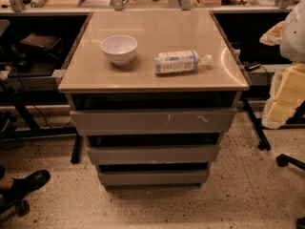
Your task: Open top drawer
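Observation:
The top drawer (152, 121) is the tallest grey front panel, right under the beige tabletop (143, 75), with small pale scratch marks on its right half. A dark gap runs between the tabletop edge and the panel's upper edge, and none of the drawer's interior shows. Two shorter grey drawer fronts (152, 154) sit below it. My gripper is partly in view. A white rounded shape (294, 30) at the right edge may be part of my arm, but I cannot tell.
A white bowl (119, 48) and a plastic bottle (178, 62) lying on its side rest on the tabletop. The yellow fingers of my gripper and chair wheels (282, 160) are at the right. A black shoe (24, 182) is at the lower left. Cluttered benches stand behind.

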